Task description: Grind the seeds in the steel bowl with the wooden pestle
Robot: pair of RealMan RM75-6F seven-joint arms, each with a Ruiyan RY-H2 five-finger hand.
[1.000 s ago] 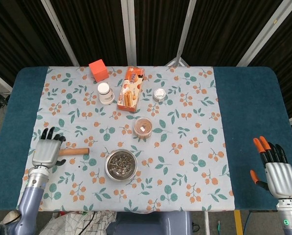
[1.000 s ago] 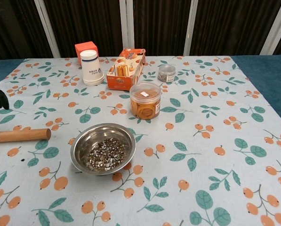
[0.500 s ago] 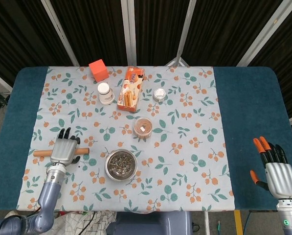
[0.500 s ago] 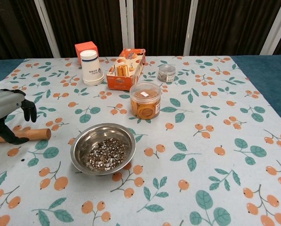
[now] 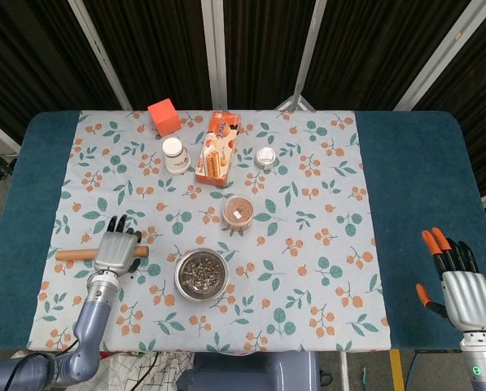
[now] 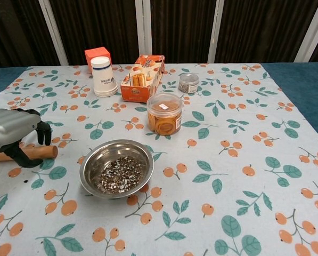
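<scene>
Left robot hand [image 6: 12, 136] is draped over pestle [image 6: 44, 152], grasp not yet confirmed; pestle could be rolled away from bowl [image 6: 116, 168] beside it if nudged.

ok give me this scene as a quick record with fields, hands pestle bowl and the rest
left hand: over the wooden pestle, fingers curled around it; grip not confirmed
right hand: off the cloth at the table's right edge, fingers apart, holding nothing
pestle: lying flat, left of the bowl
round steel bowl: upright, seeds inside
other items: clear lidded jar, white paper cup, orange snack box
</scene>
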